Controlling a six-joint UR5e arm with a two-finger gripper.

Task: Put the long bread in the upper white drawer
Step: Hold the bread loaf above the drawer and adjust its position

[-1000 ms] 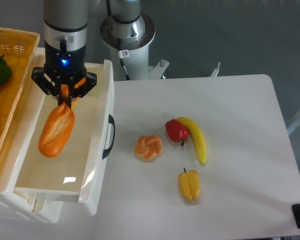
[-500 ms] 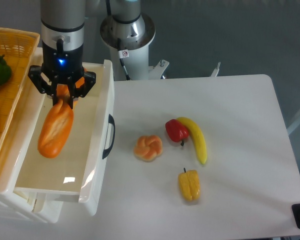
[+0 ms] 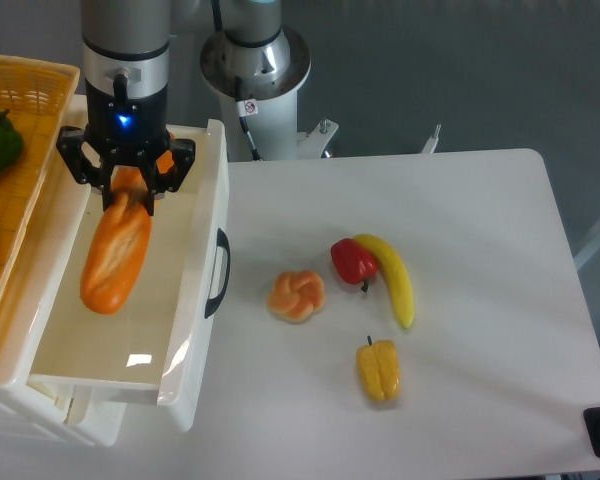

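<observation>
One end of the long bread (image 3: 114,258) is loose in the gripper (image 3: 128,186), whose fingers have opened around its upper tip; the loaf rests tilted in the upper white drawer (image 3: 196,300). It looks light and stiff.

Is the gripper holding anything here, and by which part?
No: the gripper has opened around the long bread's upper end, the loaf resting in the upper white drawer.

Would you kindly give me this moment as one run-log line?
phase: placing | end effector: opened around long bread | bread: in upper white drawer | release: under way
</observation>
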